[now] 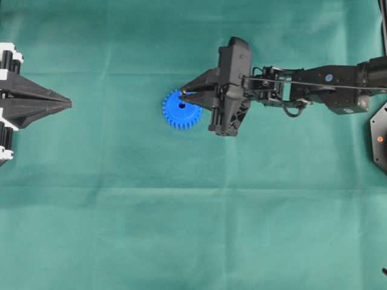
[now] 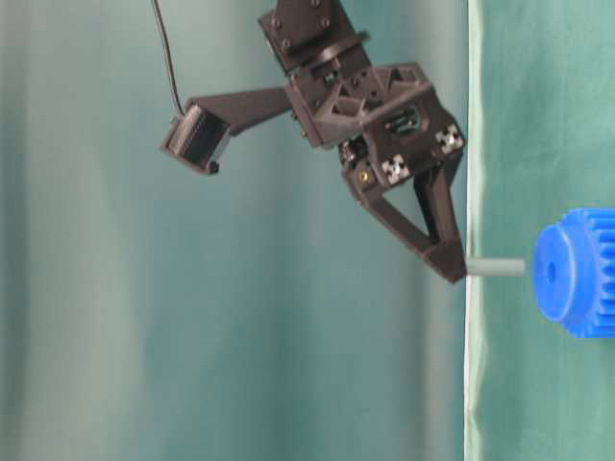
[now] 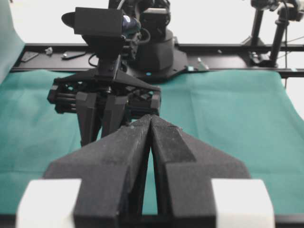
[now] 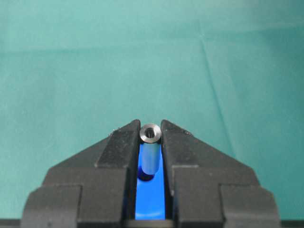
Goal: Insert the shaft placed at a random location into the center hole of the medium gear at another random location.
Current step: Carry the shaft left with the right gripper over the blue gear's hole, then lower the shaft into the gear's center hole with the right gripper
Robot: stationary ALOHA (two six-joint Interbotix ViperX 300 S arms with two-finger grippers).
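Green cloth [image 1: 121, 229] over the table. My right gripper [image 4: 150, 135] pinches the shaft [image 4: 150, 154] near its top end, hanging just above the gear [image 1: 181, 109]. Small, smooth, stiff metal: likely slips. Left gripper [image 3: 151, 119] clenched, empty.

I am looking at a robotics lab bench, not a home or a shop. The table [image 1: 181, 229] is covered edge to edge with a creased green cloth [image 3: 228, 118], and the same green hangs behind it as a backdrop [image 2: 96, 288] in the table-level view. From the left wrist view I see a black metal frame rail [image 3: 228, 47] along the far edge of the table, with camera stands [image 3: 278, 28] clamped to it and the black base of the opposite robot arm [image 3: 152, 47] bolted there. Cables run along the arm [image 1: 314, 81] in the overhead view. Lighting is flat and even.
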